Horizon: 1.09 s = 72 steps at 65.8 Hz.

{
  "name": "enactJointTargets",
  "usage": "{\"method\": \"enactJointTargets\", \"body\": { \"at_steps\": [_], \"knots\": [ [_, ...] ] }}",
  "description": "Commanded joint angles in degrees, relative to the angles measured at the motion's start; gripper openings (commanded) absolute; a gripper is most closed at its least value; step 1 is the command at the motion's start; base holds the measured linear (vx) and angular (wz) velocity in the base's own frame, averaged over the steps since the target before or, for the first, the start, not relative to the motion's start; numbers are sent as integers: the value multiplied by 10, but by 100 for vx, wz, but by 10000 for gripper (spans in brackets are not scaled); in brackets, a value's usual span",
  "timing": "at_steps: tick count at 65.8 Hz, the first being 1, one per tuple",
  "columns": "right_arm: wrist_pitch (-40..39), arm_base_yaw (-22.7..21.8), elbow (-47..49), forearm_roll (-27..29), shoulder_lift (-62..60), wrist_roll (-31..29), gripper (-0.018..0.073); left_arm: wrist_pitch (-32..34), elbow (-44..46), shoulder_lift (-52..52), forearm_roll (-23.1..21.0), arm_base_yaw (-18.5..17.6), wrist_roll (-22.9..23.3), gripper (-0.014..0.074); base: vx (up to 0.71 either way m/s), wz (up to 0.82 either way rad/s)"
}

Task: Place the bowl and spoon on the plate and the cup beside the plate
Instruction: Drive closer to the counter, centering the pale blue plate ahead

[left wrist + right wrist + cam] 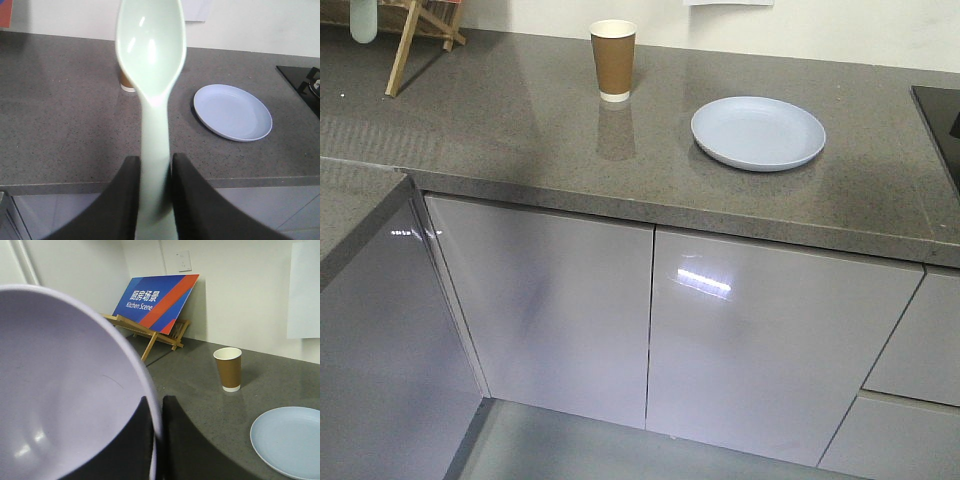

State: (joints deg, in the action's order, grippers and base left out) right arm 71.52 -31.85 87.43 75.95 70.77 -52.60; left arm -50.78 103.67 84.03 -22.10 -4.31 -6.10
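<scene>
Plastic in both claws: short mint-white spoon point(152, 65) pinched by its handle in my left claw point(154, 175), glossy lavender bowl point(65, 390) clamped at the rim in my right claw point(159, 415). The round pale blue plate point(758, 132) sits bare mid-worktop point(500, 130), with the tall brown paper cup point(613, 58) nearer the back edge. I'm mid-carry, so I reckon the bowl goes down centred on the plate next.

Grey speckled bench point(520, 130) along a white wall point(860, 35). Underneath, glossy pale grey cupboard doors point(760, 350) with streaks of reflected light, above a grey floor point(570, 445). Black hob point(942, 115) at the right edge. At the back left, wooden easel point(131, 325) propping a blue and red sign point(155, 300); white switch plate point(183, 261) above.
</scene>
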Motion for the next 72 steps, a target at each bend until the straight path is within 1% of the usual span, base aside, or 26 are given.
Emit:
{"method": "enactJointTargets", "body": {
  "at_steps": [1, 72],
  "knots": [
    [-9, -3, 15, 43, -13, -6, -5, 34, 15, -17, -16, -3, 0, -6, 7, 1],
    [-9, -3, 15, 43, -13, -6, -5, 34, 15, -17, -16, -3, 0, -6, 6, -6]
  ]
}}
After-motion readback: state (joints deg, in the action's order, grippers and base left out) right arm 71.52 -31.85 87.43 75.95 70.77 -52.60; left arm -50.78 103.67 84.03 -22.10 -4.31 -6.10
